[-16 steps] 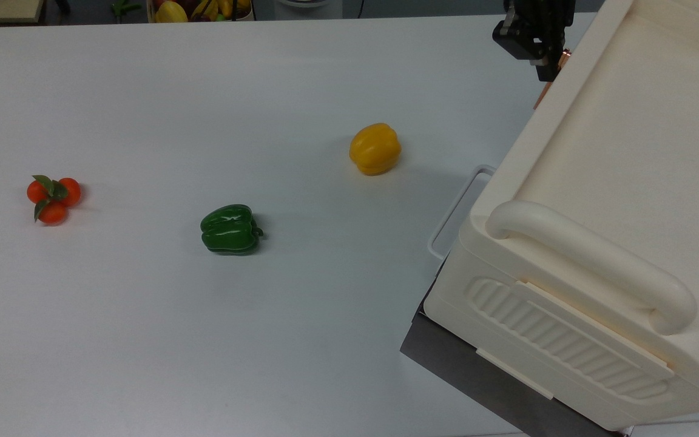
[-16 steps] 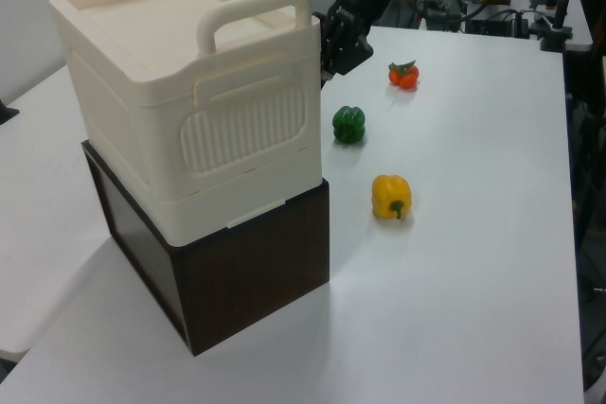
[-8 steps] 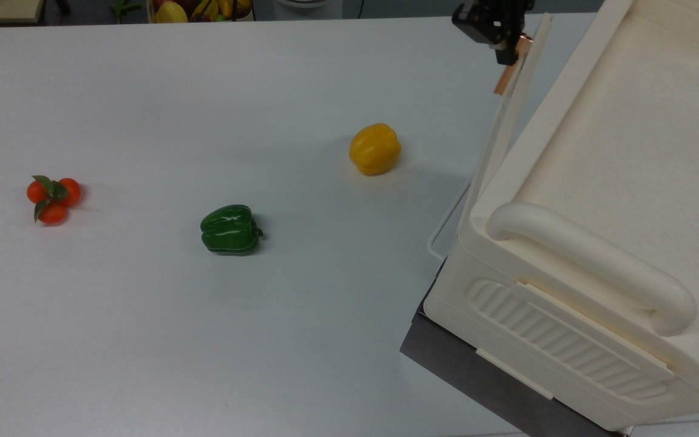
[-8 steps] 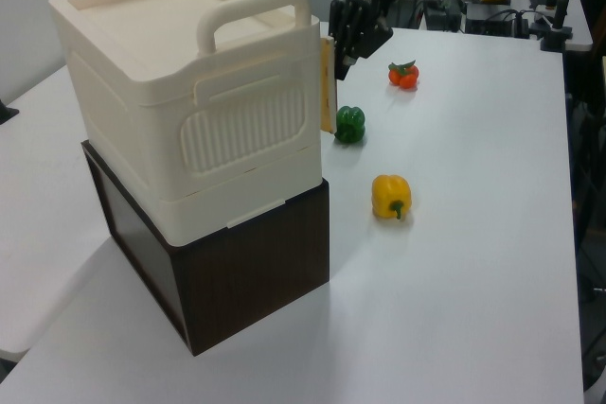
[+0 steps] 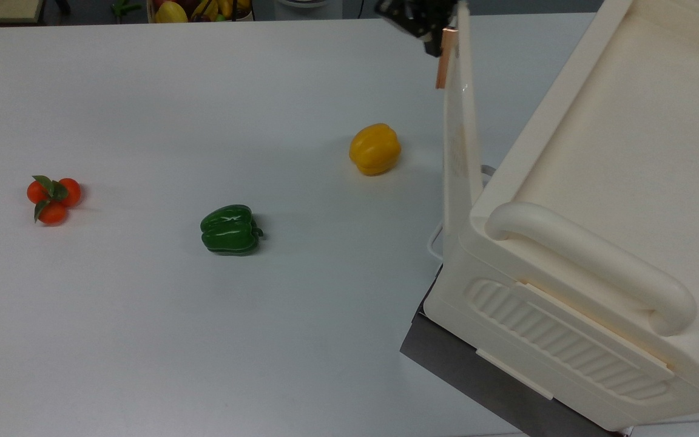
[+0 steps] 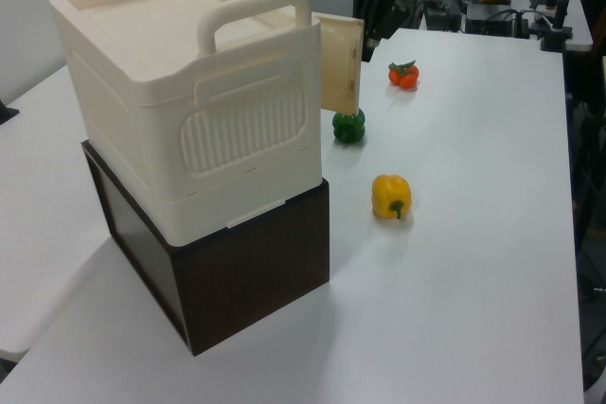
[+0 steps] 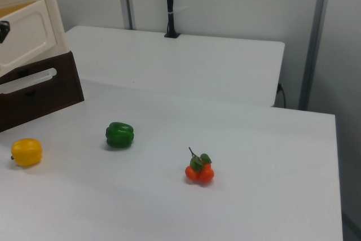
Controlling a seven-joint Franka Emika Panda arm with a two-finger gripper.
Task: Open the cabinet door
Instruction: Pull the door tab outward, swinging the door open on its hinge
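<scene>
The gripper [image 5: 435, 36] was clamped on the copper-orange handle [image 5: 442, 59] at the free edge of the cabinet door [image 5: 460, 139]. The cream door stood swung partly out from the cabinet [image 6: 189, 101], over the bench [image 5: 204, 334].

No legible text or labels

Your arm's black gripper [image 5: 433, 27] sits at the free edge of the swung-out cabinet door [image 5: 462, 130], fingers clamped on its copper-orange strip handle [image 5: 442, 57], wrist reaching in from beyond the door.
</scene>
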